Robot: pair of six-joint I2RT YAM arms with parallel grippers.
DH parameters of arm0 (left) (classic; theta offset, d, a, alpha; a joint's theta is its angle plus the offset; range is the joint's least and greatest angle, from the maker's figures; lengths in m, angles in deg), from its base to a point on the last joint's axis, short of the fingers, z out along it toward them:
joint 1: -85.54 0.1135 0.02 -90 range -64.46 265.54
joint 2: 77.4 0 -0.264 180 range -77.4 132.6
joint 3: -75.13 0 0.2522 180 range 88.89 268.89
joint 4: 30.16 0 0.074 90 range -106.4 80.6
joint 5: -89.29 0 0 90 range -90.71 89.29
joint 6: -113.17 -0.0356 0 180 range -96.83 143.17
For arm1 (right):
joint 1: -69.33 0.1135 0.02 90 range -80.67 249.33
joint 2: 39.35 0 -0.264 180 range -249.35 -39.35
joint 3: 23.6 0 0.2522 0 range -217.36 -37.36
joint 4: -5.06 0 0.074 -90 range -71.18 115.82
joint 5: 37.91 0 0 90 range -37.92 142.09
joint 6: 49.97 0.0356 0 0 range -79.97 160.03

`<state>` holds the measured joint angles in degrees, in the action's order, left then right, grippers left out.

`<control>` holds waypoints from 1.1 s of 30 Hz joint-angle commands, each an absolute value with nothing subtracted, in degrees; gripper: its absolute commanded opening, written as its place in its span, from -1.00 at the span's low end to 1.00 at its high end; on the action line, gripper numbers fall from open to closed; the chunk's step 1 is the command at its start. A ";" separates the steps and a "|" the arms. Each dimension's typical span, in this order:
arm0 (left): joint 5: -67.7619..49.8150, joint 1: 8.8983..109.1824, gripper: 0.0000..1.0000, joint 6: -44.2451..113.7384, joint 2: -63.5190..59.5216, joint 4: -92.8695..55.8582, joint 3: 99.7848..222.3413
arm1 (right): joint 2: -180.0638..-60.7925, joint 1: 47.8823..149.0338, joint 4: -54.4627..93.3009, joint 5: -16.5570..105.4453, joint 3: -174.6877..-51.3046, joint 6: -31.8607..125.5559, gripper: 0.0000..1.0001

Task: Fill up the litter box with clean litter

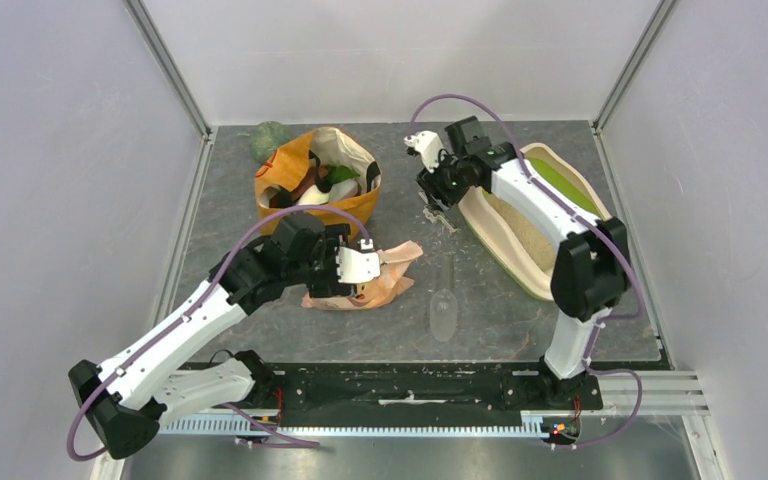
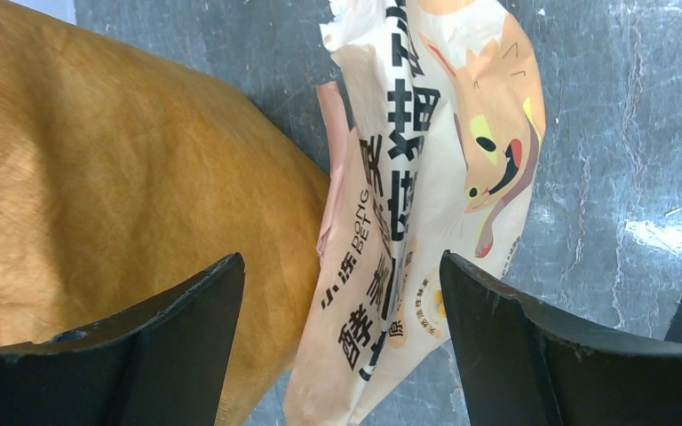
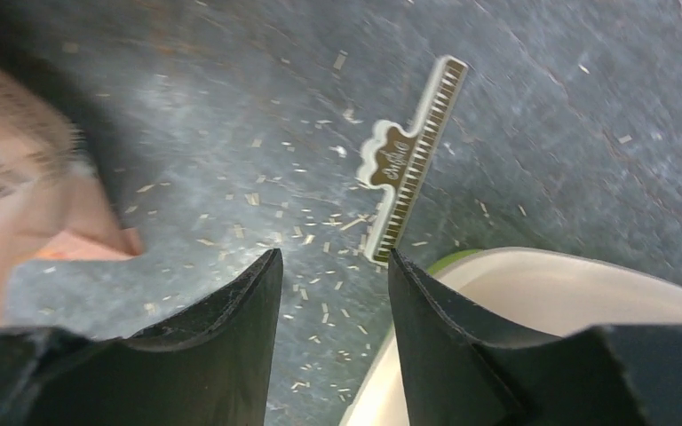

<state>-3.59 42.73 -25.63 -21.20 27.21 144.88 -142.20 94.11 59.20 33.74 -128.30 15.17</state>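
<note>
The litter box (image 1: 488, 222) is sitting on the right part of the worktop (image 1: 520, 330), and the litter (image 1: 523, 235) is lying inside it as a pale, grainy bed between the cream walls. So the pouring step is, in my judgement, finishing or already done. The left claw (image 2: 339, 266) is hanging spread wide over the pouch (image 2: 426, 160), which is lying flat and crumpled just beside the orange bag (image 2: 124, 177). Nothing is sitting between its fingers. The right claw (image 3: 335, 257) is hovering at the left side of the box, its fingers standing apart and pinching nothing. Below it a small toothed clip (image 3: 413, 160) is lying on the worktop, close to the box rim, with many loose grains (image 3: 320, 222) scattered around it. A clear scoop (image 1: 443, 312) is resting alone nearer to the arm bases, well apart from both claws. The pouch is looking empty, though I cannot tell this for sure from above. If the fill is judged enough, the next move is calling only for lifting both arms away without catching the pouch or the box wall. If more litter is wanted, the left claw is needing to close on the pouch edge and carry it over the box again, and the thin, limp film is likely asking for a firm pinch.
</note>
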 commanded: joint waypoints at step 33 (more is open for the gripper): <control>-5.63 42.82 0.82 -24.92 -23.36 24.90 147.87 | -165.00 103.25 44.75 68.57 -131.13 7.63 -0.01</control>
